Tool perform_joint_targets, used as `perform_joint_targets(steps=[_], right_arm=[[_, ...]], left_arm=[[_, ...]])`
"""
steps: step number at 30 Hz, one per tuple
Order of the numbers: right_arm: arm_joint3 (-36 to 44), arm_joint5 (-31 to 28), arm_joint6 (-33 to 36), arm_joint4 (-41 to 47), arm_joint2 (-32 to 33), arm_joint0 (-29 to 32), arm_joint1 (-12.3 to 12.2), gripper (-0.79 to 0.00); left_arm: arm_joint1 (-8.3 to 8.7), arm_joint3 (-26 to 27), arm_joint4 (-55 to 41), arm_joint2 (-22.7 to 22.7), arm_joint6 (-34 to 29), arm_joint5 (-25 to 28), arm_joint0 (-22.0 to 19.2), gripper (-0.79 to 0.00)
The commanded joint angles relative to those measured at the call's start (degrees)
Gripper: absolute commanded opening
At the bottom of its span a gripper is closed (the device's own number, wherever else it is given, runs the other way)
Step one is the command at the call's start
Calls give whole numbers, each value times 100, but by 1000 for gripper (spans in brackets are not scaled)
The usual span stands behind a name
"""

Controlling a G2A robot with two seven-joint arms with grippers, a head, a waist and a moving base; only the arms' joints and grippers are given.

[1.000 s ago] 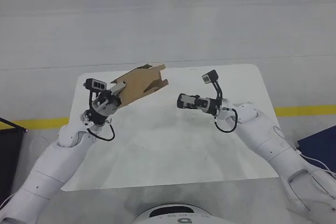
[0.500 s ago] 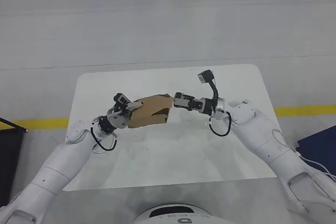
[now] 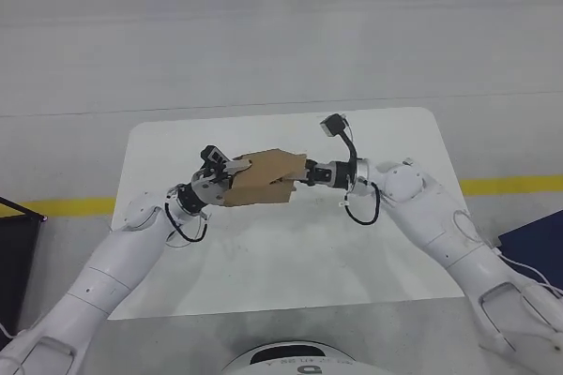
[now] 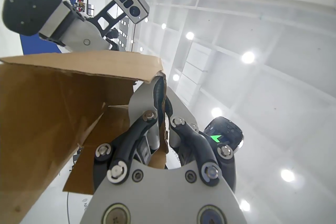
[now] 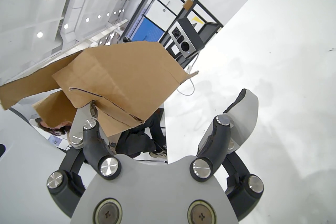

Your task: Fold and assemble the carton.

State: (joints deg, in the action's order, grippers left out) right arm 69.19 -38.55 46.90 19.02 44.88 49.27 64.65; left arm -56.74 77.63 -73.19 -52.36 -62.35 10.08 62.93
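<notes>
My left tool (image 4: 161,93) is narrow, clamped on the edge of a flap of the carton (image 3: 267,177), with the cardboard pinched flat between its fingers. The carton is at the far middle of the counter (image 3: 291,272). It looks lifted off the surface, though I cannot tell whether any corner touches it. It is only half opened, with its panels skewed and its end flaps loose.

Its long axis runs side to side, from my left tool straight across to my right tool (image 3: 306,174), so it spans the gap between the two. My right tool is wide. One finger is tucked behind the nearest flap and the other stands clear, touching nothing. From this tool the carton lies off toward the tucked finger, not centred in the gap.

My left already has the hold, so I judge the folding falls to my right. It is at the carton's end and must bring a panel between its fingers before it closes.
</notes>
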Motion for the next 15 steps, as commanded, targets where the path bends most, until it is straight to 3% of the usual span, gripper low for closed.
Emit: perform_joint_targets(steps=[1,15], right_arm=[[-2,79,-91,-127,10,-16,15,0],[279,770,-475,-1134,286,66,-22,0]], left_arm=[[-37,-45,4,-20,-31,29,-41,-785],[-202,-132,164,-182,-193,-16,-102,-785]])
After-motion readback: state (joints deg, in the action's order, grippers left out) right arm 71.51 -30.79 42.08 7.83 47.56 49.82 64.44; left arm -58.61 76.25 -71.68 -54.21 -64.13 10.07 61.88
